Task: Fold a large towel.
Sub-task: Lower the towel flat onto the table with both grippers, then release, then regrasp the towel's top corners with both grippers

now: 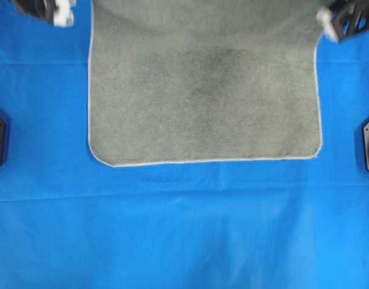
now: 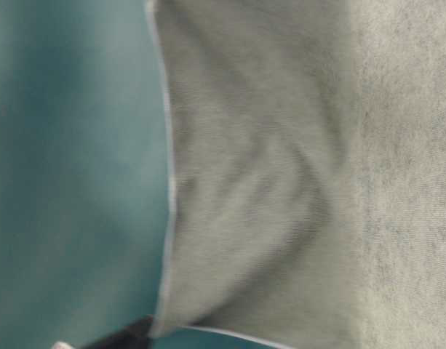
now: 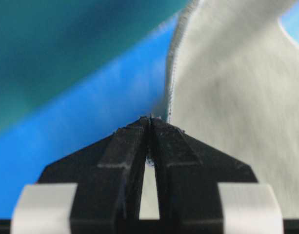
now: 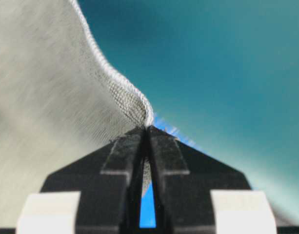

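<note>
Blue sheet (image 1: 184, 229) covering the counter, frame edge to frame edge. Towel (image 1: 202, 102) lying on upper middle of it, near edge flat, hem running left-right across overhead view, two rounded near corners square to the sheet. Far part of towel lifted off the sheet, running out of overhead frame at top; slack belly and soft diagonal creases visible in table-level view (image 2: 281, 189).

Left hand (image 3: 150, 122) at upper left of overhead view (image 1: 59, 13), pads pressed together, clamped on towel hem at a far corner. Right hand (image 4: 148, 127) at upper right (image 1: 331, 24), likewise closed tight, pinching the opposite far corner, hem bunched just above the tips.

Judged step: far edge being carried over toward near edge for first fold.

For doing it well: keep both hands level and evenly apart, cloth taut between them, no sag in middle. Bring both corners down onto near corners together, side hems stacked over side hems. Avoid dragging the resting part, since near edge sits straight now. Release only once the lifted edge lies flat.

Long axis: likely running away from near edge toward the hands, though full length hidden beyond frame; short axis along the near hem, left-right.
</note>
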Controlling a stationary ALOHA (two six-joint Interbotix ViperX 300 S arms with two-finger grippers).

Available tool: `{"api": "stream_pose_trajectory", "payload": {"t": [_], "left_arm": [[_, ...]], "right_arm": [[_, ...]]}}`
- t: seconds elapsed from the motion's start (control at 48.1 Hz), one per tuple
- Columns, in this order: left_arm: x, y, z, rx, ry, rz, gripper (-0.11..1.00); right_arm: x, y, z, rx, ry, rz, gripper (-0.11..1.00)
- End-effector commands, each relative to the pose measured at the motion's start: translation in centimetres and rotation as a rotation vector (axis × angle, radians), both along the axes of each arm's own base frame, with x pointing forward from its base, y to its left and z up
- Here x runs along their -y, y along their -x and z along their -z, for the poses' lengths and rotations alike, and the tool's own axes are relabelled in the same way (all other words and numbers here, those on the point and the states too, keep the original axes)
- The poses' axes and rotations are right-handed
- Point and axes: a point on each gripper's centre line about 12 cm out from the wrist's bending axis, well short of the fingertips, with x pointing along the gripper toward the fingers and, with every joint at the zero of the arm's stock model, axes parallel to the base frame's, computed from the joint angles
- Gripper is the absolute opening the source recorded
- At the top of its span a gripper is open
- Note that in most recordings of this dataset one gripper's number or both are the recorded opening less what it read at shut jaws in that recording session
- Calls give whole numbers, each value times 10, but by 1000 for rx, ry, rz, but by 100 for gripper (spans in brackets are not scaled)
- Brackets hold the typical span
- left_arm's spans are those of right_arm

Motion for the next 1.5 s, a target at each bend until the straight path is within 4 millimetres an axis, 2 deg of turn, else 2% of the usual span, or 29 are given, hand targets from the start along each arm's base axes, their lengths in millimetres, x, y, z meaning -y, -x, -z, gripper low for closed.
{"api": "stream_pose_trajectory", "payload": {"t": [0.0, 0.083, 0.249, 0.478, 0.602, 0.665, 0.748, 1.039, 1.309, 1.329, 1.371, 1.475], "left_arm": [[15, -4, 18, -7, 53, 25, 3], [31, -6, 47, -21, 139, 34, 3], [62, -12, 89, -24, 277, 52, 3], [103, -20, 127, -112, 415, 96, 3], [131, -27, 130, -127, 456, 161, 3], [147, -29, 130, -134, 478, 195, 3], [159, -30, 131, -142, 490, 223, 3], [180, -30, 134, -179, 497, 284, 3], [182, -39, 135, -203, 483, 296, 3], [182, -40, 135, -204, 483, 296, 3], [182, -40, 135, -207, 484, 294, 7], [180, -38, 132, -215, 487, 287, 35]], "right_arm": [[-19, -1, 18, -4, -76, -49, 3], [-37, -1, 39, -29, -149, -95, 3], [-75, 2, 78, -78, -293, -186, 3], [-119, 3, 115, -22, -475, -306, 3], [-142, 3, 123, 11, -559, -367, 3], [-150, 5, 125, 2, -582, -383, 3], [-156, 7, 128, -11, -597, -399, 3], [-157, 14, 143, -32, -643, -331, 3], [-157, 9, 149, -58, -632, -326, 4], [-156, 9, 150, -61, -631, -326, 5], [-156, 8, 149, -61, -627, -327, 14], [-155, 5, 145, -54, -612, -338, 47]]}}
